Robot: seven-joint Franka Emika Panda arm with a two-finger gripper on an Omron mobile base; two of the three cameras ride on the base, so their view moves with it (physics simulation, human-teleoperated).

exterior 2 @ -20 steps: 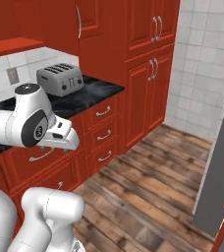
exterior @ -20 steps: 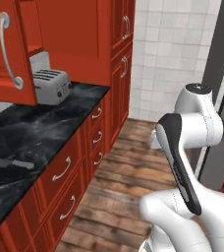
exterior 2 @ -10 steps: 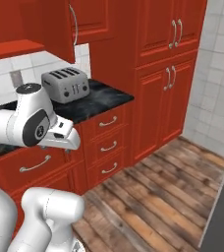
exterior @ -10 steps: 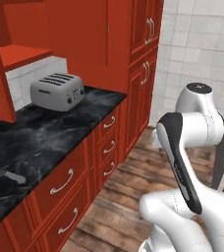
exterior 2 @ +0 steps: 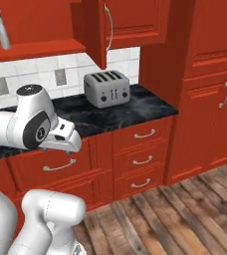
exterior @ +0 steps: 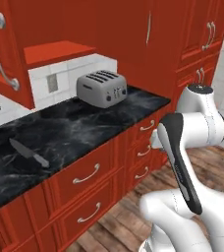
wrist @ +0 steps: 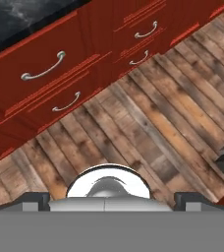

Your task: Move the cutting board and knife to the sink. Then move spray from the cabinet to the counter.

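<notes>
The knife (exterior: 29, 152), with a light blade and a dark handle, lies on the black counter (exterior: 84, 133) at the left, and nothing touches it. In the red cabinet (exterior 2: 36, 47), a slim grey bottle that looks like the spray (exterior 2: 1, 29) stands on the shelf. The cabinet door (exterior: 8, 54) hangs open. My gripper (wrist: 112, 201) is open and empty. It is held low in front of the drawers, well off the counter, pointing at the wooden floor. The cutting board and the sink are out of view.
A silver toaster (exterior: 102, 87) stands on the counter (exterior 2: 135, 107) near its right end. Red drawers (wrist: 60, 74) run below the worktop. Tall red cupboards (exterior 2: 205, 89) close off the right side. Wooden floor (wrist: 158, 113) lies open beneath the hand.
The whole picture has shifted, so the base has moved. The toaster and counter now sit nearer and more central, and the knife shows fully. The gripper has stayed open.
</notes>
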